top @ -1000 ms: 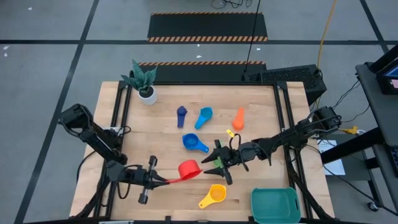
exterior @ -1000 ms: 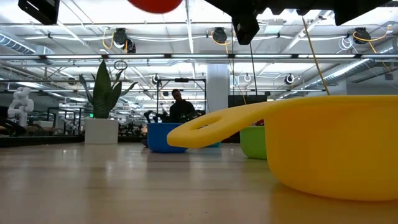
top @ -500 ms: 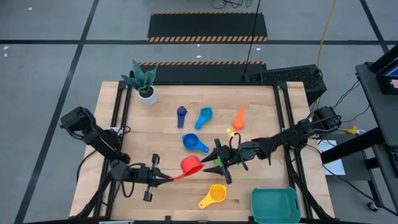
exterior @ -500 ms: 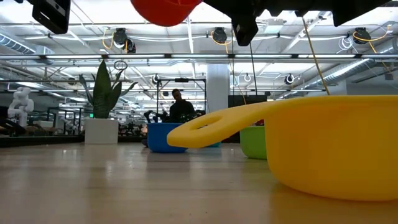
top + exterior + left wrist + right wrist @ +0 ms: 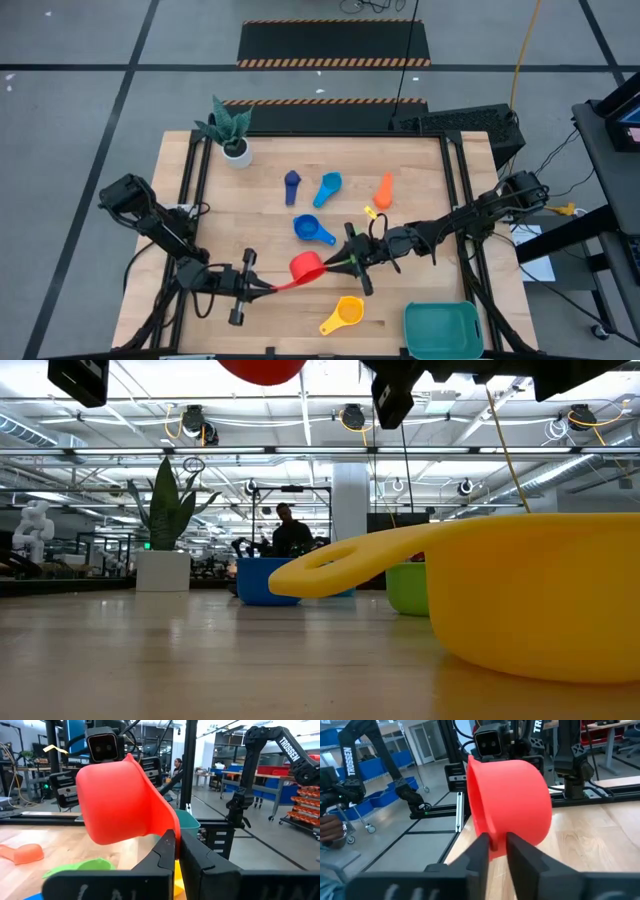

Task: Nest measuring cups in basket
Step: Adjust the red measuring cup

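The red measuring cup (image 5: 306, 267) hangs above the table's near middle, also red at the top of the low view (image 5: 262, 368). My left gripper (image 5: 270, 287) is shut on its handle from the left. My right gripper (image 5: 335, 263) is shut on its bowl from the right. A green cup (image 5: 405, 588) stands on the table under the right gripper. Navy (image 5: 292, 183), light blue (image 5: 328, 188), orange (image 5: 384, 188), blue (image 5: 313, 229) and yellow (image 5: 343, 313) cups lie on the table. The teal basket (image 5: 442, 330) stands at the near right corner. My left gripper pinches the flat handle (image 5: 175, 832) of the red cup between its two fingers, near the handle's free end. The fingers come level from the table's left, along the handle. The cup is lifted clear, its bowl tipped onto its side. My right gripper grips the red cup's bowl at its rim (image 5: 495, 840). One finger (image 5: 479, 851) stands on the mouth side and the other (image 5: 520, 852) on the outer wall. The fingers come about level from the table's right. The cup is clear of the table.
A white pot with a plant (image 5: 235, 150) stands at the far left corner. A small yellow piece (image 5: 370, 213) hangs on my right arm. The yellow cup (image 5: 520, 595) fills the near foreground of the low view. A person shows in the room behind (image 5: 290, 530).
My right gripper has shut on the red cup's rim; its fingers stood spread wide before. My left gripper has held the cup nearly still, and the cup stays lifted.
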Tool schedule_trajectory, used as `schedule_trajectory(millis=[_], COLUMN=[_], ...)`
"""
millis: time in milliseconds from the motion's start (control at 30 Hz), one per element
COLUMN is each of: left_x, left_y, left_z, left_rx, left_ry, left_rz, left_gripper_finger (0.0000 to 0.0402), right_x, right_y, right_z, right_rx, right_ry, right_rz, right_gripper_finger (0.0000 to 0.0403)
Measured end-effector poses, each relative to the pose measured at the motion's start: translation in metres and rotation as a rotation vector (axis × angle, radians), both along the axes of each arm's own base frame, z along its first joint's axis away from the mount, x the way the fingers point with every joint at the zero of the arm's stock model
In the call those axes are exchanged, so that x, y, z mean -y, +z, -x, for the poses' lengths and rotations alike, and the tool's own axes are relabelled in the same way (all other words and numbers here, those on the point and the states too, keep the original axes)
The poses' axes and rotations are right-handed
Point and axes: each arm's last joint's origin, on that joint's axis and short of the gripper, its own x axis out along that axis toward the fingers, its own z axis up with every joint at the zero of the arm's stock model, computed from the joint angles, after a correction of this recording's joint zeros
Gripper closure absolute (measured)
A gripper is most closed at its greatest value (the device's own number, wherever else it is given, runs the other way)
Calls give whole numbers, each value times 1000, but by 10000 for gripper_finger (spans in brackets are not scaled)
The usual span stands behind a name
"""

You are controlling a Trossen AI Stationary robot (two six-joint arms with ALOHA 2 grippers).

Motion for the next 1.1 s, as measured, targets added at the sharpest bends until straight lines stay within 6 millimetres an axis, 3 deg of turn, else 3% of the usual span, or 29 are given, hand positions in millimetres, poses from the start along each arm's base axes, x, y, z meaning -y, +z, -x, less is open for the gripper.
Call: schedule_trajectory(millis=[100, 200, 533, 667, 900, 1100], left_x=[0, 2, 17, 23, 27, 28], left_y=[-1, 0, 2, 6, 24, 27], left_z=[0, 0, 5, 17, 40, 43], left_rx=[-4, -9, -74, -69, -58, -60], left_ry=[-4, -11, 154, 212, 277, 288], left_rz=[-5, 7, -87, -89, -102, -124], left_gripper_finger=[393, 380, 191, 144, 145, 161], right_x=[2, 3, 3, 3, 6, 9], right_y=[0, 0, 5, 7, 1, -10], right_z=[-1, -1, 1, 3, 0, -5], right_rx=[-1, -1, 21, 4, -32, -79], right_ry=[30, 32, 54, 52, -12, -31], right_rz=[2, 3, 12, -2, -24, -85], right_gripper_finger=[393, 393, 401, 402, 402, 402])
